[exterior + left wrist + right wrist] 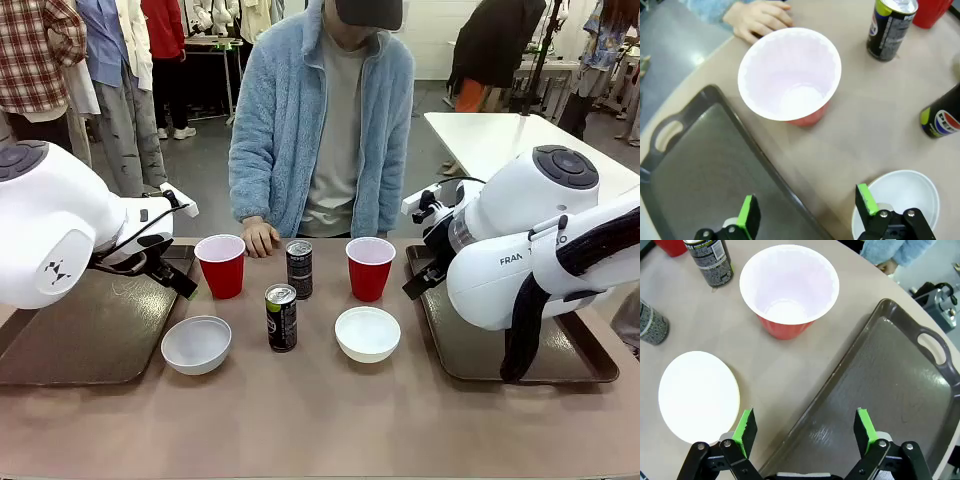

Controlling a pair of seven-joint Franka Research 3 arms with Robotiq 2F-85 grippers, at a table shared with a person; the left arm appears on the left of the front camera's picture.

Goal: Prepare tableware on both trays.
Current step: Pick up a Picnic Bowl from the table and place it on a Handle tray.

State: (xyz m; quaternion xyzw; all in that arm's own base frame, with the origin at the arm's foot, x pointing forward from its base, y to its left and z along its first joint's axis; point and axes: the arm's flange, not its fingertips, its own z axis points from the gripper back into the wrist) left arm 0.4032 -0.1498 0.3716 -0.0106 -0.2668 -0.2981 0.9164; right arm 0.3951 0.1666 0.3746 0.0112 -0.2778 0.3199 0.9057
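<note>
Front view: your cups [220, 265], cans [281, 317] and bowls [367, 333] stood on the table [300, 420] between the left tray [80, 340] and right tray [470, 350], off both. Your left gripper [807, 205] gaped empty over its tray's inner rim; your right gripper [805, 427] likewise. A hand [260, 238] rested at the table's far edge.

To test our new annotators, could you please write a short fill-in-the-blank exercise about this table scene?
1. The two shallow round white bowls lie on the ____, not on the large dark brown plastic trays.
2. Between the trays stand ____ slim dark drink cans.
3. The person's hand rests beside a ____ plastic cup.
4. The left tool's jaws stand ____.
Missing words: table; two; red; open.
</note>
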